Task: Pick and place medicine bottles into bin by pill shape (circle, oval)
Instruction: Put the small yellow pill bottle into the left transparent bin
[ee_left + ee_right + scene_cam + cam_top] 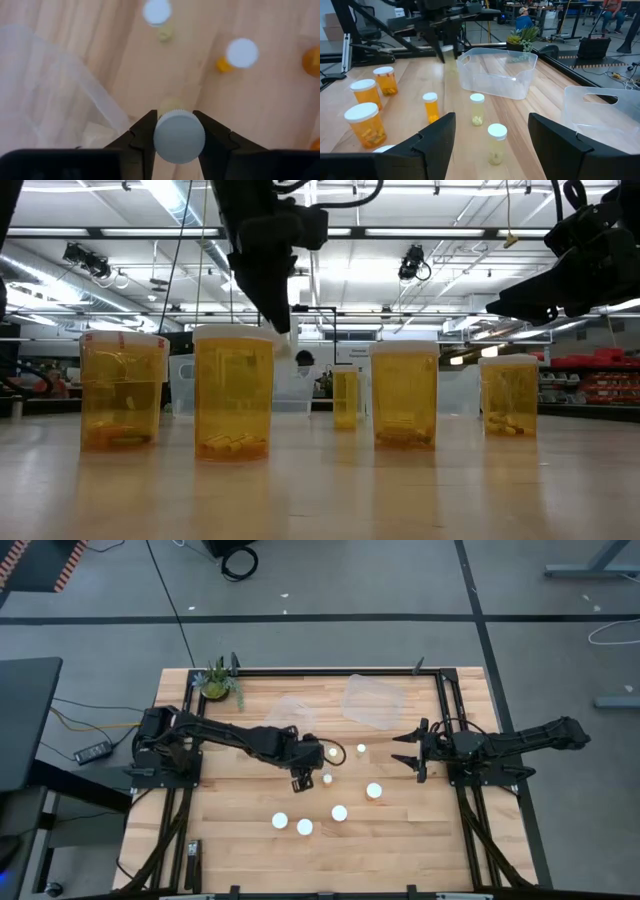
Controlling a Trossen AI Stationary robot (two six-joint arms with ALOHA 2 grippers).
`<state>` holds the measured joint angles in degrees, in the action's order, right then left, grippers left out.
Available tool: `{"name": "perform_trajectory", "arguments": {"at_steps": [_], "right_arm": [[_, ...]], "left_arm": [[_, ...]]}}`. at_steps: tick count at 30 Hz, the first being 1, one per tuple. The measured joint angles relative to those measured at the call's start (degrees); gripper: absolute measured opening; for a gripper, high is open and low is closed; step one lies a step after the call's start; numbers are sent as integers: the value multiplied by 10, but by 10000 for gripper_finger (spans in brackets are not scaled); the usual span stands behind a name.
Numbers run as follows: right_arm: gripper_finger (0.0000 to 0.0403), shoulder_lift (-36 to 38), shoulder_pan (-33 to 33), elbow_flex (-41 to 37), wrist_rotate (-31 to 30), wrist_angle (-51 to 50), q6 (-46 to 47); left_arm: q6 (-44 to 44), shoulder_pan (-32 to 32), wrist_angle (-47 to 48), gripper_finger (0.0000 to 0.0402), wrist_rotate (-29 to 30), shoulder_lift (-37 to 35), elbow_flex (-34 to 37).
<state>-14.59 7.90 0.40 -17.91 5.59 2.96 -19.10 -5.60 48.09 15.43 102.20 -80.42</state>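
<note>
Left pincer (179, 131): closing on a bottle (179, 137) by its white cap, one finger on each side; the bottle is hanging clear of the worktop (240, 840), mid-worktop, near the left bin's near edge.
Left bin (288, 710): clear, sitting far-centre, just beyond the held bottle.
Right bin (372, 698): clear, lying to the right of the left bin, further from the pincer.
Right pincer (412, 750): waiting at the right side, fingers spread wide, holding nothing.
Other bottles (340, 812): standing upright, scattered mid and near; two small ones (477, 109) sitting close to where the left arm is working.
Pill shape in held bottle: cannot tell; only the cap is showing.
Step in hand (judgement): carrying the held bottle to a bin.
Doing it well: keeping the bottle vertical so the cap grip is not slipping; lifting high enough to be clearing the bin wall; travelling over bare wood, not over the standing bottles; releasing low inside the bin, well past the rim.
Risk: a cap-only grip letting the body swing and clip the bin wall.
</note>
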Motion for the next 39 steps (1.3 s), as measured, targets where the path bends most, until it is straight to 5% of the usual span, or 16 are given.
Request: {"name": "perform_trajectory", "arguments": {"at_steps": [26,39], "right_arm": [[257,0,0,0,0,-1,0],[257,0,0,0,0,-1,0]], "left_arm": [[69,166,29,120,-9,-25,0],[16,260,-39,125,-38,-25,60]]}}
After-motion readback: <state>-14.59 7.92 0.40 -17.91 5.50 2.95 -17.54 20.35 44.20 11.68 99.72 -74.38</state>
